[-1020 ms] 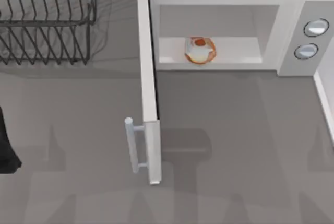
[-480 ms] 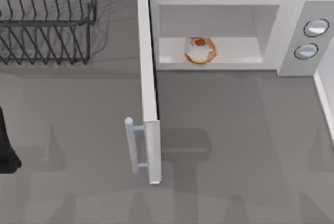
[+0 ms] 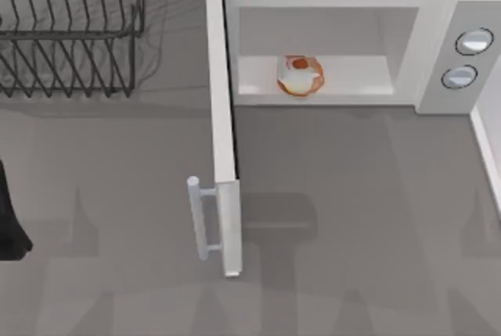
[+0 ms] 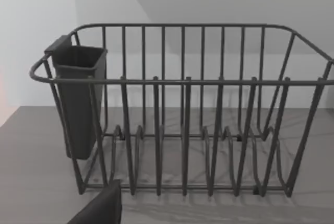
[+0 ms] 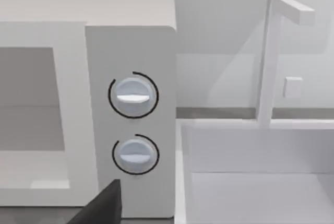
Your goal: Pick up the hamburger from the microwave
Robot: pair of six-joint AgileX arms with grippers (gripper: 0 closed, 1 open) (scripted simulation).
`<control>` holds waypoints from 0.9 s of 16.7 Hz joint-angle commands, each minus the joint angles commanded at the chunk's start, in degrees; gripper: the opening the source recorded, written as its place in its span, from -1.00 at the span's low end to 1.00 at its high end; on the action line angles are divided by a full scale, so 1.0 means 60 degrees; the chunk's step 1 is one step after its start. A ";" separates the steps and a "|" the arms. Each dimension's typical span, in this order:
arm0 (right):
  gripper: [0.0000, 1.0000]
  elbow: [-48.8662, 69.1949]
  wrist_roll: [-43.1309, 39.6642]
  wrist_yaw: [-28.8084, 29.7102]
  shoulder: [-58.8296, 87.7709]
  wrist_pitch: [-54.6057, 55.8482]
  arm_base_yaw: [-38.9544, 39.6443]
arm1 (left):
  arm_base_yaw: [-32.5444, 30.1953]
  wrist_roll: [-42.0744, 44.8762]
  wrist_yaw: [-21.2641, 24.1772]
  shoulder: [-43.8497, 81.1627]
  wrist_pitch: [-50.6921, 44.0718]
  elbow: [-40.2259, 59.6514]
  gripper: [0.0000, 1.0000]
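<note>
The microwave [image 3: 434,46] stands at the back of the table with its door [image 3: 223,140] swung fully open toward the front, its bar handle [image 3: 200,218] facing left. The hamburger [image 3: 299,74] sits on the cavity floor, left of centre, small and round with a pale top and a red-orange spot. My left arm [image 3: 9,226] is parked at the far left edge of the table, well away from the microwave. A dark tip of my left gripper [image 4: 99,209] faces the dish rack. A dark tip of my right gripper [image 5: 102,205] faces the microwave's two knobs [image 5: 133,96].
A black wire dish rack [image 3: 70,30] with a dark cutlery cup [image 4: 78,104] stands at the back left. A white sink basin [image 5: 250,182] with a faucet [image 5: 271,57] lies right of the microwave. Open grey table spreads in front of the cavity, right of the door.
</note>
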 joint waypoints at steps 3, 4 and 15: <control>1.00 0.0536 0.0115 0.0266 0.0873 0.0352 0.0271 | 0.0000 0.0000 0.0000 0.0000 0.0000 0.0000 1.00; 1.00 0.0823 0.0176 0.0408 0.1363 0.0541 0.0416 | 0.0000 0.0000 0.0000 0.0000 0.0000 0.0000 1.00; 1.00 0.6111 0.1309 0.3033 1.1744 0.4016 0.3087 | 0.0000 0.0000 0.0000 0.0000 0.0000 0.0000 1.00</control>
